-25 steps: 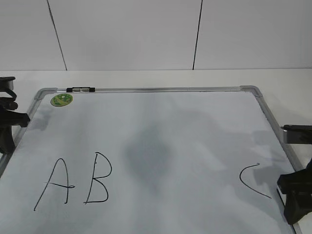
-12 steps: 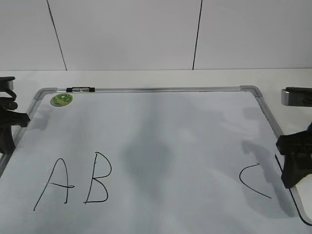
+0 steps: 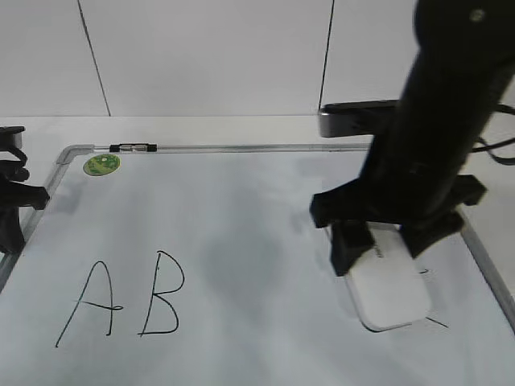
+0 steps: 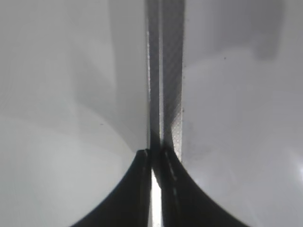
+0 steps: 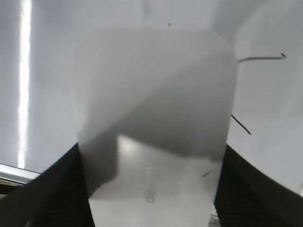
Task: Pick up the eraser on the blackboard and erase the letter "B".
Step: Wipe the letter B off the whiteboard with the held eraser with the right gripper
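Note:
The blackboard lies flat, a white board in a grey frame. The letter "B" is drawn at its front left, right of an "A". My right gripper is shut on the white eraser over the board's front right, where the eraser covers most of the "C". In the right wrist view the eraser fills the space between the jaws. My left gripper is shut at the board's left edge, and its wrist view shows the jaws over the frame.
A small black-and-silver marker lies on the board's far frame, beside a round green sticker. The board sits on a white table backed by a white panelled wall. The right arm's dark body rises over the board's far right corner.
The right arm has swung in from the right edge and now stands over the board's right part with the eraser in its jaws, covering the "C". The left arm has not moved.

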Tool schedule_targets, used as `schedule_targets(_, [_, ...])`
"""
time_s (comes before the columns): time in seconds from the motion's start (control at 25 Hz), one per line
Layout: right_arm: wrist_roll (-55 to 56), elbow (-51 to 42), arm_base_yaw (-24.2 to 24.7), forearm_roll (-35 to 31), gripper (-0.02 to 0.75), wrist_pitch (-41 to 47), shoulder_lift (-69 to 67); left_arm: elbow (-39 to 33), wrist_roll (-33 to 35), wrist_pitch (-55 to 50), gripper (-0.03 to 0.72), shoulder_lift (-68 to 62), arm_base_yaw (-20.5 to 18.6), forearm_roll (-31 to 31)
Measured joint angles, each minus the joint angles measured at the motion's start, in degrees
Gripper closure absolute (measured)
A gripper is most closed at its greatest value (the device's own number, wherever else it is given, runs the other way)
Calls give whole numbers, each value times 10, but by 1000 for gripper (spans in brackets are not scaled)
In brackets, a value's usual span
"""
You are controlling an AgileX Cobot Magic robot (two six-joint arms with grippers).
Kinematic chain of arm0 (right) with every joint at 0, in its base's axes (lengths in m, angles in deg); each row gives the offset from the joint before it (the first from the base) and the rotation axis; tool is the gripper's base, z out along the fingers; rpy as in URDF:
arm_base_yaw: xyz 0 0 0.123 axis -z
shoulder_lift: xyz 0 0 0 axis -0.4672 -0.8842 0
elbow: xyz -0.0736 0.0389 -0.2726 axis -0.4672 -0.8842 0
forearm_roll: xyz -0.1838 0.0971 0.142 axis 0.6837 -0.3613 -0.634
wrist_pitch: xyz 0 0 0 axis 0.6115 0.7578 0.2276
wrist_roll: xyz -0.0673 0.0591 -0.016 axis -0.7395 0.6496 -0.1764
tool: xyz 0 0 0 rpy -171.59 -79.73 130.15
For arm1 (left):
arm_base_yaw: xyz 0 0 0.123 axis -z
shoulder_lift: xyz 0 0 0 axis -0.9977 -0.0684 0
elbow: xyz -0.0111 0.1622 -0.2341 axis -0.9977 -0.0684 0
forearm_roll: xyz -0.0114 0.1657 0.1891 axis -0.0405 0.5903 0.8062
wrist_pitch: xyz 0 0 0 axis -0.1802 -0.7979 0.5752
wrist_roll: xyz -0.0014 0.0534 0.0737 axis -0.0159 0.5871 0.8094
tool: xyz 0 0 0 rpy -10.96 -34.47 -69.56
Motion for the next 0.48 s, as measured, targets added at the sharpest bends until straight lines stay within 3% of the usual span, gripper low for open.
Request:
schedule_targets(0.2, [7,113,-69,5,206,8,-97,0,0,0,671,0,0,0])
schedule_targets(0.48, [-6,265,-112,44,206,9,-244,0,0,0,671,0,0,0])
